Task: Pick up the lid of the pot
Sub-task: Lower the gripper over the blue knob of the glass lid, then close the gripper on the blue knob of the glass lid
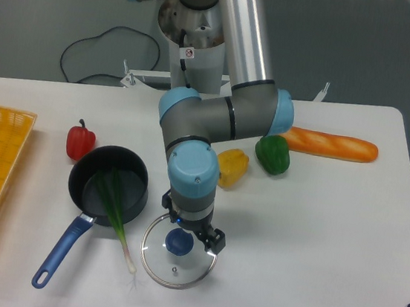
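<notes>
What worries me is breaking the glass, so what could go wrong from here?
1. The gripper sits over the blue knob, seemingly off-centre. A poor grip could let the glass pot lid slip and drop on the table.
2. The green onion trails out of the pot to just beside the lid's rim, so lifting might snag it.

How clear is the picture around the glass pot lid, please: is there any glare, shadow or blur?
Camera view: soft, even light, mildly blurred; the glass pot lid shows only faint rim glints, the table visible through it; the gripper hides part of the blue knob; strong sheen on the arm's metal tube.
</notes>
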Controlling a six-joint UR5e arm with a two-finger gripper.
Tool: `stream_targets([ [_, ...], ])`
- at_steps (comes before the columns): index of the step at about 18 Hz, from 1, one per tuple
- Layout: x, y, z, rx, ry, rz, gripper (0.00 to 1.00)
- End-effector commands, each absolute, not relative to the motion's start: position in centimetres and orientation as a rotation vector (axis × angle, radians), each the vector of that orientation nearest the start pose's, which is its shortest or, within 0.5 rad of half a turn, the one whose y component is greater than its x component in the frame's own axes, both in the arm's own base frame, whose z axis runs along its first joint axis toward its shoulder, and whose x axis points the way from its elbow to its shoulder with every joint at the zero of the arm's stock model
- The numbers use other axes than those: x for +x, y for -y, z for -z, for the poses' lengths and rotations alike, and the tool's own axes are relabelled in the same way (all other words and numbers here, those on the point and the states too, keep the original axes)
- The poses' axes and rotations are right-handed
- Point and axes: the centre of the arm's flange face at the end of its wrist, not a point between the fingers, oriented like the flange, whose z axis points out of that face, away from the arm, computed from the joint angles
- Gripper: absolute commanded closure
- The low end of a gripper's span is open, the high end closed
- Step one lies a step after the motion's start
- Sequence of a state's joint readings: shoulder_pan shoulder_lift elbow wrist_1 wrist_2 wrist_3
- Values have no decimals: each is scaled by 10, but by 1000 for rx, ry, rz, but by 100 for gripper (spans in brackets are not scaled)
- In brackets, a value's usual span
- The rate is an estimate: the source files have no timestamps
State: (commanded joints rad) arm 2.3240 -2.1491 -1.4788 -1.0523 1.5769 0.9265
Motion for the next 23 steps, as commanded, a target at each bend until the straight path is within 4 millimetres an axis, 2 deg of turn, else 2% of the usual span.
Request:
stream_targets([
  [13,-365,-594,-222,-3121,-247,-11,0],
  [23,-362,-595,-221,-3095,-207,42,0],
])
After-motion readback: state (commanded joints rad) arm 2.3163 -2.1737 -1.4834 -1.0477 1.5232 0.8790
